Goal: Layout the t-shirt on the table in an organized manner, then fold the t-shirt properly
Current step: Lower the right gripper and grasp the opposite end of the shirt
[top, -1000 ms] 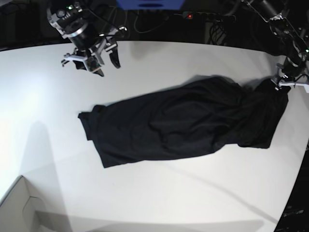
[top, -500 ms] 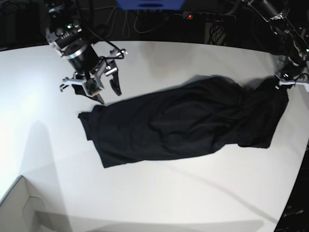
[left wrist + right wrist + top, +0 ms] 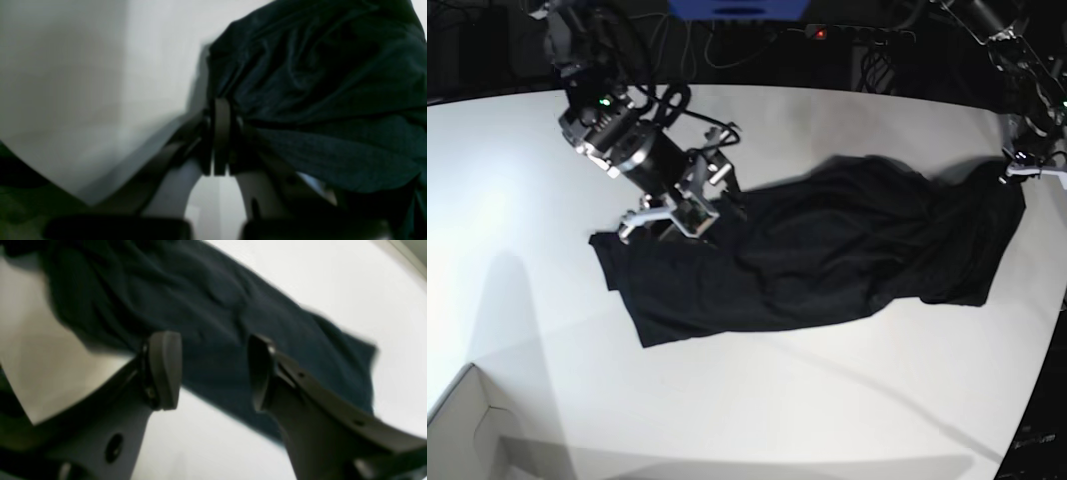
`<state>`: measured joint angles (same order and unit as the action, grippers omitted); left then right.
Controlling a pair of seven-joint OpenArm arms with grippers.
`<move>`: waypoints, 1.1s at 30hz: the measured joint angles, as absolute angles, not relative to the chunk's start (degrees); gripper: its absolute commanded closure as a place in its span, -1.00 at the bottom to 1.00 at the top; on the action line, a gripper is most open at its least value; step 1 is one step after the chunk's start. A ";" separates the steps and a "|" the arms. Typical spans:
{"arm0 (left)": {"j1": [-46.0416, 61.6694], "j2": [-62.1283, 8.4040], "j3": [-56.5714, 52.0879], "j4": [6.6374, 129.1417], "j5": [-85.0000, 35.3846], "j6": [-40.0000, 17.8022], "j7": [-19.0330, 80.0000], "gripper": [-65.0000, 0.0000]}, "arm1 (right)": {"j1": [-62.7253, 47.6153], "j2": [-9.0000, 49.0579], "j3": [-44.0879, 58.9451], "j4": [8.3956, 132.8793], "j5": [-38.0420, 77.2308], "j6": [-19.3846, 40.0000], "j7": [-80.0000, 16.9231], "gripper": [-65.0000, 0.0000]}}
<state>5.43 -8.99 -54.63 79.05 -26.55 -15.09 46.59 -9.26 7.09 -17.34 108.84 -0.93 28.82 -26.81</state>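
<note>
1. Left claw [image 3: 220, 136] has its jaws pressed together on a pinch of the t-shirt [image 3: 817, 250] at the garment's far right corner, seen in the base view at the right edge of the table [image 3: 757, 400].
2. Right claw [image 3: 213, 370] stands with its jaws well apart, nothing between them; it hangs above the dark cloth near the garment's left end, and its wrist view shows the fabric behind both fingers [image 3: 165, 368].
3. In the base view the right claw [image 3: 682, 205] sits over the upper left part of the shirt, its arm reaching in from the far left.
4. The t-shirt lies rumpled across the middle of the white table, stretched from left to right, with folds bunched toward the right end where the left claw [image 3: 1027, 168] grips it.
5. A pale cardboard box [image 3: 467, 435] shows at the near left corner, well apart from the shirt.
</note>
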 measured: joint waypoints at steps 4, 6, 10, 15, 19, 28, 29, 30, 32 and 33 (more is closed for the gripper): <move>6.48 -9.06 -54.70 85.41 -26.61 -14.96 46.52 1.00 | -7.70 5.63 -17.19 106.21 -0.86 28.93 -27.49 0.00; 6.31 -9.06 -54.70 88.62 -26.57 -14.96 46.68 1.00 | -7.84 5.96 -17.19 104.40 -1.19 28.95 -27.88 0.00; 4.47 -8.62 -54.65 93.65 -26.39 -14.98 46.98 1.00 | -8.38 6.70 -15.46 103.61 -1.02 28.91 -27.51 0.00; 0.34 -8.75 -54.37 96.62 -26.92 -15.09 46.98 1.00 | -11.18 7.07 -10.76 103.72 -1.17 28.95 -27.77 0.00; -4.08 -8.95 -54.30 96.84 -26.68 -15.09 48.36 1.00 | -13.23 7.05 -5.13 103.81 -1.17 29.08 -27.64 0.00; -14.15 -13.65 -54.28 90.41 -26.59 -15.25 51.66 0.99 | -17.37 6.96 2.17 103.85 -1.08 29.15 -27.57 0.00; -14.96 -14.41 -54.33 88.60 -26.35 -15.20 51.72 0.99 | -17.82 6.96 2.66 103.85 -1.10 29.15 -27.49 0.00; -15.75 -15.11 -54.33 87.02 -26.37 -15.05 51.79 0.99 | -18.13 6.96 3.27 103.85 -1.08 29.15 -27.46 0.00; -17.10 -16.16 -54.33 84.20 -26.39 -15.05 51.64 0.99 | -18.68 6.94 4.16 103.88 -1.08 29.15 -27.64 0.00; -17.54 -16.75 -54.30 82.89 -26.55 -15.07 51.59 0.99 | -18.87 6.92 4.51 103.88 -1.08 29.15 -27.62 0.00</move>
